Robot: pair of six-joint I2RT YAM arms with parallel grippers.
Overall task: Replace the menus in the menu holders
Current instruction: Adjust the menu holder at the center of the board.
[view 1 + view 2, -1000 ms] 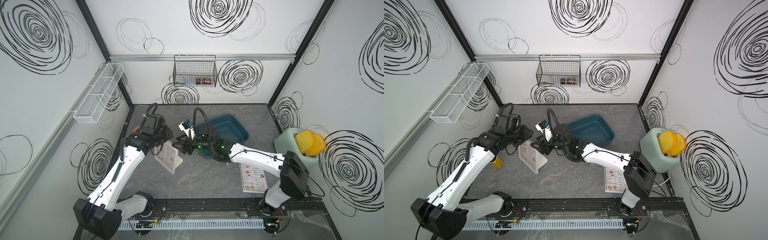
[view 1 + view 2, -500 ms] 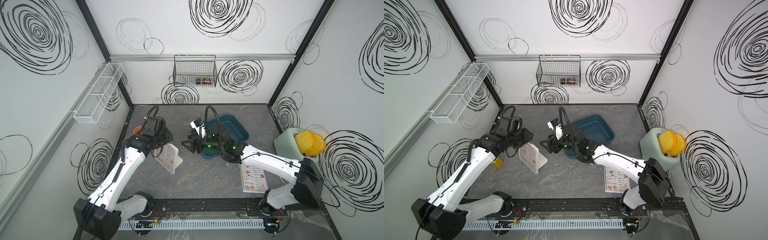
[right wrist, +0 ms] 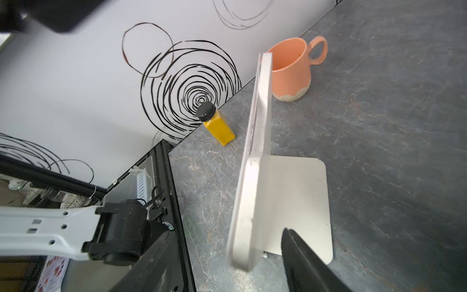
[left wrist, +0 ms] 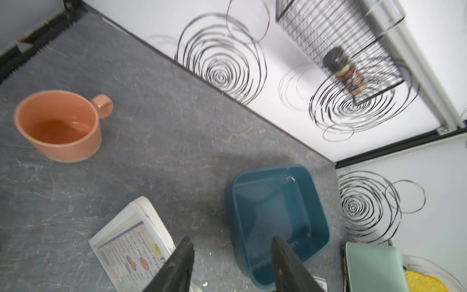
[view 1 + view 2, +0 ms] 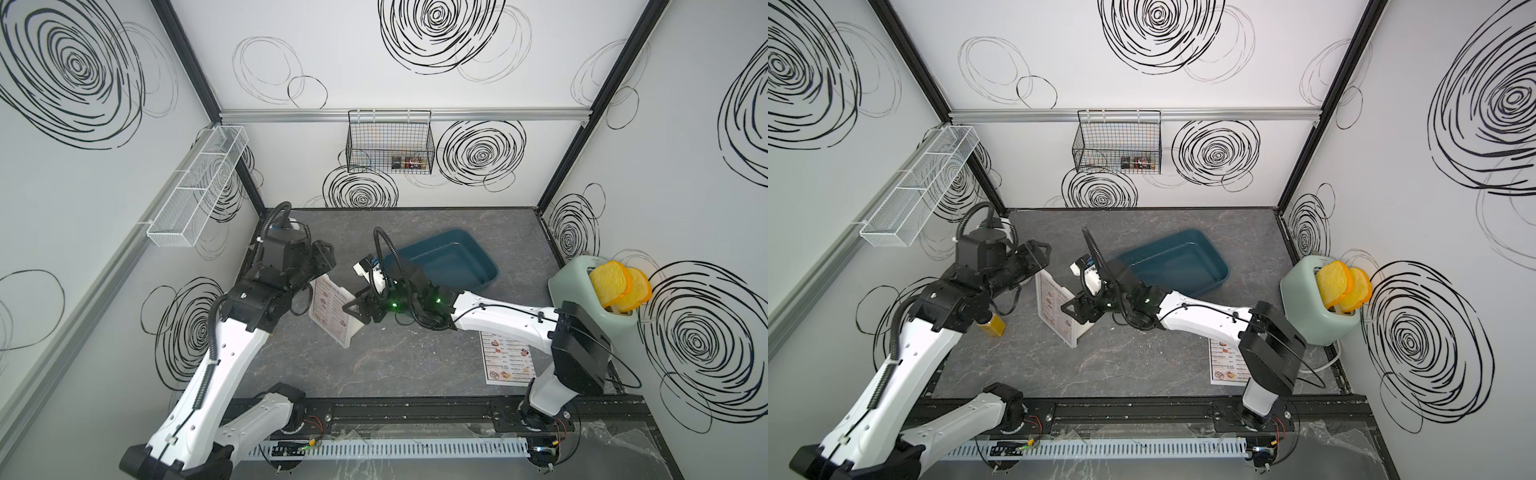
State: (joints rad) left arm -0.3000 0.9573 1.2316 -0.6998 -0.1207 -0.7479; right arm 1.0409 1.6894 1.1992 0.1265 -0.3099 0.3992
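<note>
Centre-left in a top view: left gripper (image 5: 326, 261) spread, nothing between its jaws. Just lower right: menu holder (image 5: 348, 337) upright, menu (image 5: 330, 307) inside, print unreadable. Right gripper (image 3: 235, 255) spread astride the holder's edge, gaps either side. Teal tray (image 5: 491, 274) right of centre. Second menu (image 5: 507, 361) flat, lower right. Far right: two yellow slices (image 5: 609, 280) in toaster (image 5: 582, 307).

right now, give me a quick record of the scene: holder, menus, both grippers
menu holder: upright on the table
framed menu: seated in the holder
spare menu: flat on the table by the right arm's base
left gripper: open, empty, near the holder's top corner
right gripper: open, jaws either side of the holder's edge, not clamped
</note>
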